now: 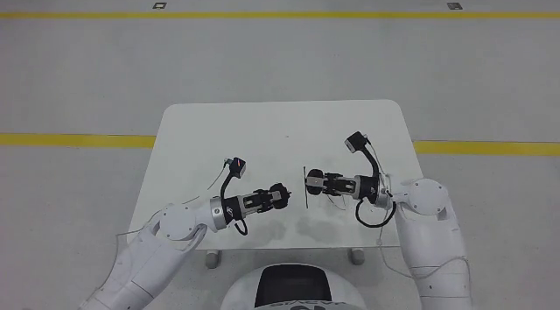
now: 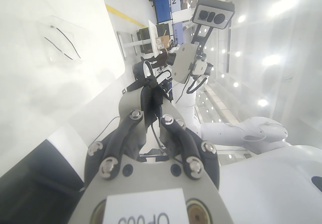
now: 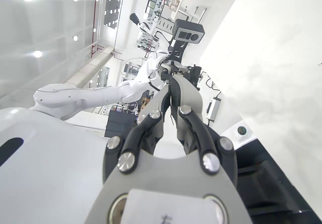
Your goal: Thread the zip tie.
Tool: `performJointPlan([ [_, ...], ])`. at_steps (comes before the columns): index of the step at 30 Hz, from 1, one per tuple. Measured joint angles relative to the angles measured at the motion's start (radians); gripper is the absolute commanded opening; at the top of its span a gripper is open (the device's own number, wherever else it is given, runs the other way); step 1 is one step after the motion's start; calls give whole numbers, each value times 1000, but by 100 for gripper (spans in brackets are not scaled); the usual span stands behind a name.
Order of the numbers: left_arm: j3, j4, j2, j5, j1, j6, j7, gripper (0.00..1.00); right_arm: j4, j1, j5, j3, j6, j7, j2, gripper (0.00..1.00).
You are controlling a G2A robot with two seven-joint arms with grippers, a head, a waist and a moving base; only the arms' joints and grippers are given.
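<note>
The right fingers (image 3: 188, 94) are pressed together, pinching the thin black zip tie (image 1: 305, 175) above the tabletop (image 1: 262, 135). The left fingers (image 2: 129, 106) are pressed close too, near the zip tie but not touching it. Some black strips (image 2: 68, 41) lie on a clear sheet (image 2: 50, 24). A white label (image 2: 146, 204) sits on the left wrist, its letters cut off.

Smooth matt table (image 1: 262, 126), black plastic zip tie (image 1: 305, 174), shiny metal bolts (image 3: 210, 161) on right tool (image 3: 172, 79)

White table (image 1: 262, 135) — a clear sheet (image 2: 37, 33) with thin black strips (image 2: 68, 40) lies on it.
</note>
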Motion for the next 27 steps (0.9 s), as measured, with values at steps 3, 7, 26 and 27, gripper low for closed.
performJointPlan([
  [3,0,0,0,0,0,0,0,0,-39,-19,1,-12,0,-129,1,0],
  [7,0,0,0,0,0,0,0,0,-87,-60,-76,-37,0,-301,6,0],
  [26,0,0,0,0,0,0,0,0,-110,-111,-377,-225,0,-720,57,0],
  [27,0,0,0,0,0,0,0,0,-110,-111,-377,-225,0,-721,57,0],
])
